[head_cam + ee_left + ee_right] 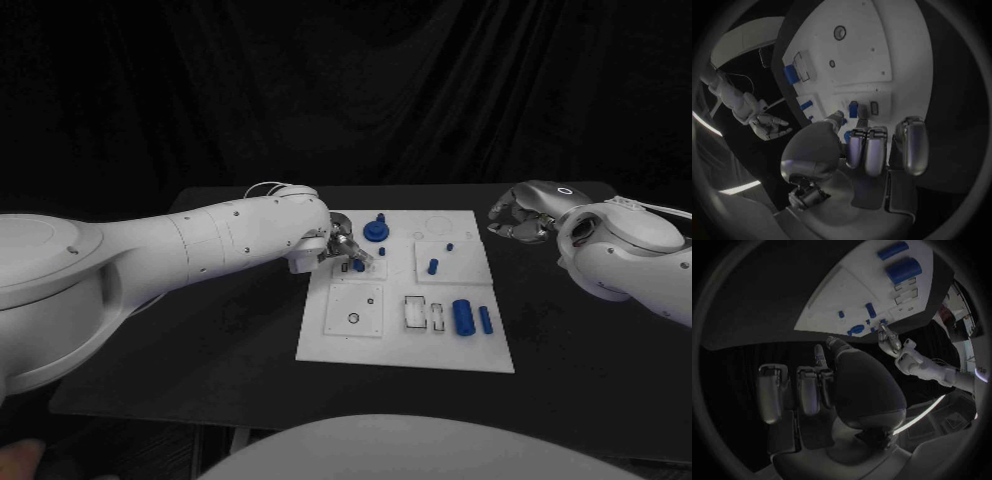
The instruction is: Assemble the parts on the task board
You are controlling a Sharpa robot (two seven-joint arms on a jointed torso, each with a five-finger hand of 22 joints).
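Observation:
The white task board [405,345] lies in the middle of the table. My left hand [339,247] reaches over the board's far left part. Its thumb and one fingertip [839,118] hover just above a small blue piece [358,266] [853,109], which stands beside a dark slot [874,107]. A round blue part with a peg [376,230] stands just beyond the hand. Two small blue pegs [431,266] [450,246] stand in the board's right half. My right hand [519,218] [767,125] hovers off the board's far right corner, fingers closed and holding nothing.
A thick blue cylinder [463,316] [903,269] and a slimmer blue one [486,320] lie at the board's near right. Empty slots [415,312] and a round hole [353,319] sit in the near part. Bare black table [216,340] lies on both sides.

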